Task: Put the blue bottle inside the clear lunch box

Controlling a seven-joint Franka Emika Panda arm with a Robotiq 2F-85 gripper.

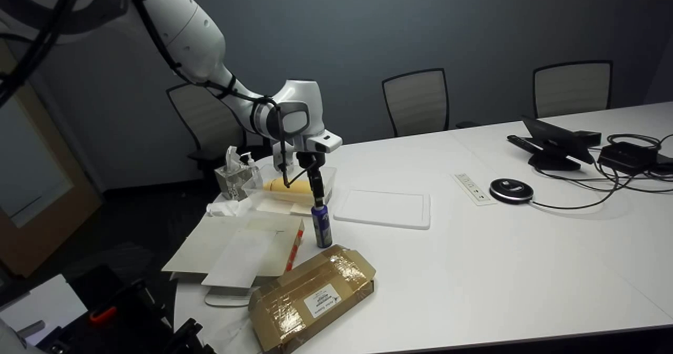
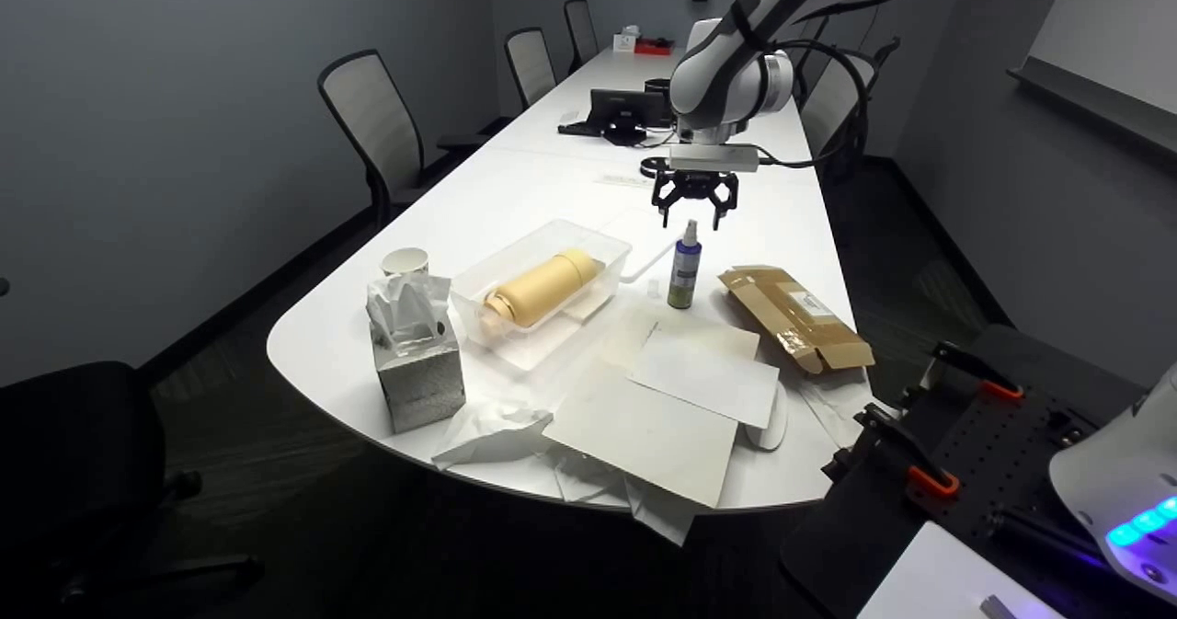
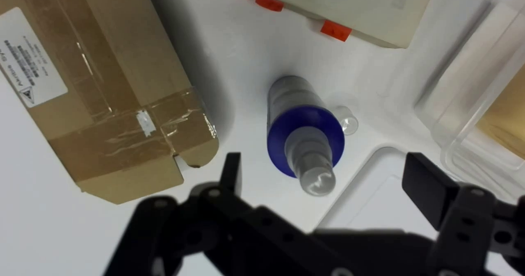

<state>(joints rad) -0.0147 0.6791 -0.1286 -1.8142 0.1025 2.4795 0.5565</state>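
Observation:
The blue bottle [image 1: 322,228] is a slim spray bottle with a pale nozzle. It stands upright on the table in both exterior views [image 2: 684,271], and the wrist view shows it from above [image 3: 279,144]. My gripper [image 2: 690,223] is open and points down over the bottle. In the wrist view the nozzle top shows between the spread fingers [image 3: 322,167], with a gap on both sides. The clear lunch box [image 2: 519,260] is a see-through tub on the table beside the bottle. A yellow bottle [image 2: 547,288] lies inside it. Part of the box shows in the wrist view [image 3: 459,103].
A brown cardboard box [image 1: 315,296] lies near the bottle. Pale folders [image 2: 644,417] lie on the near table end. A white lid [image 1: 383,209] lies beside the lunch box. A small clear cap [image 3: 348,122] sits by the bottle. A tissue box [image 2: 421,389] stands by the table edge.

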